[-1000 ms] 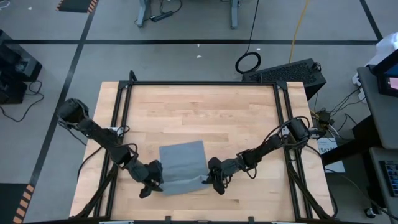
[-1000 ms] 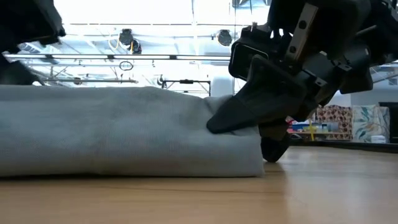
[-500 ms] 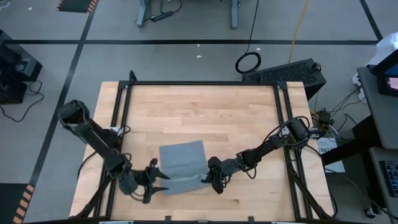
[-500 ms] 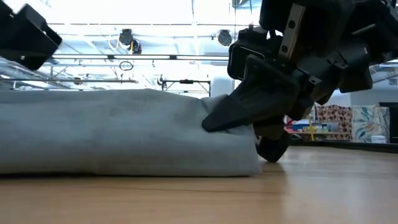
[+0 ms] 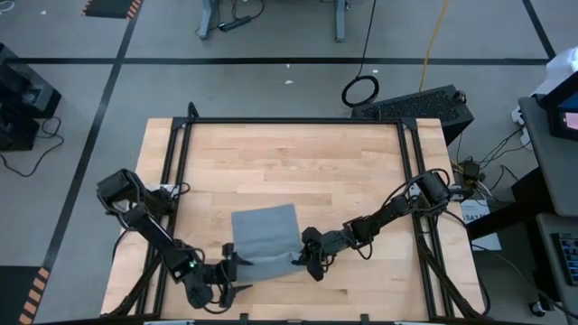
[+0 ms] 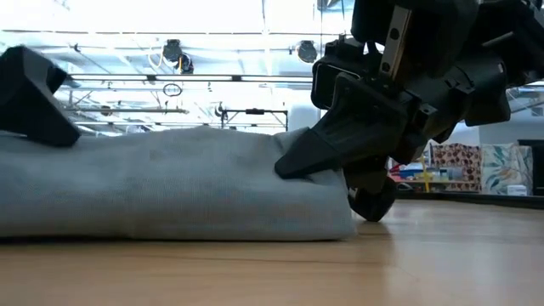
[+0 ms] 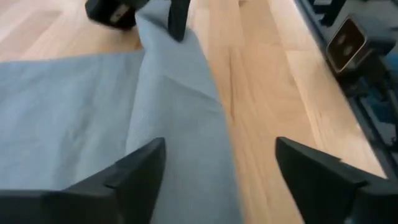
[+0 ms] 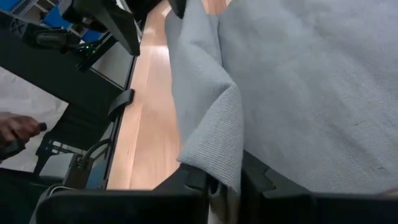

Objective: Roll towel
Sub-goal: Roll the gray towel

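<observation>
Wooden tabletop (image 5: 298, 171), towel (image 5: 264, 242) near its front edge, mostly bare wood beyond.

Right gripper (image 5: 303, 259) pinches the towel's right corner; the fold hides its fingertips. Left gripper (image 5: 230, 273), jaws spread wide, sits at the towel's left front end, holding nothing. The rolled front edge runs left to right between them.

Wooden table (image 5: 298, 167) has a black metal frame (image 5: 293, 120) round it. Past its far edge, a black wedge-shaped box sits on the grey floor, with a coiled black cable (image 5: 360, 90) just beside it and a yellow cord (image 5: 436, 38) nearby.
</observation>
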Available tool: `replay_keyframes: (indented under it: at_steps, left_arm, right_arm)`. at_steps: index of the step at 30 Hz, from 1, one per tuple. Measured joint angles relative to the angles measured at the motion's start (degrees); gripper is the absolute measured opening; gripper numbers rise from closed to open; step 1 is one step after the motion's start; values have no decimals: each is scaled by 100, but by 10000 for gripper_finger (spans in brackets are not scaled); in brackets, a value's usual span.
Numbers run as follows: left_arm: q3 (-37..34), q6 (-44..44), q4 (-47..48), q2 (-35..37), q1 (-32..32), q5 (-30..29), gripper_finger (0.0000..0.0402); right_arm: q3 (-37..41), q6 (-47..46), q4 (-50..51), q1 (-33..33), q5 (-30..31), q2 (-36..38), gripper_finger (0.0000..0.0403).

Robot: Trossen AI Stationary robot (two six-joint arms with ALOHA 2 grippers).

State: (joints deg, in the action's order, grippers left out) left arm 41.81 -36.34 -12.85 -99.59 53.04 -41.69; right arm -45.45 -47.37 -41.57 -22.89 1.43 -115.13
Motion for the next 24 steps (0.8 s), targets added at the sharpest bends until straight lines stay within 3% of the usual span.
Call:
replay_keyframes:
  at_steps: [6,12,18,21,24]
  left_arm:
    - [131,-762,862,-281,-2,204,385]
    - [135,-1124,928,-568,-1,365,390]
    - [137,-1191,933,-518,-6,408,297]
    - [128,-1296,994,-452,-13,408,233]
    - [128,-1307,1083,-424,-7,407,175]
  right_arm:
    - [2,7,-7,-45,124,0,41]
    - [15,164,38,-67,116,91,89]
    - [45,913,1438,-231,249,794,150]
    - [32,1533,2237,-517,921,1218,173]
    - [38,2683,1871,-953,1550,1320,196]
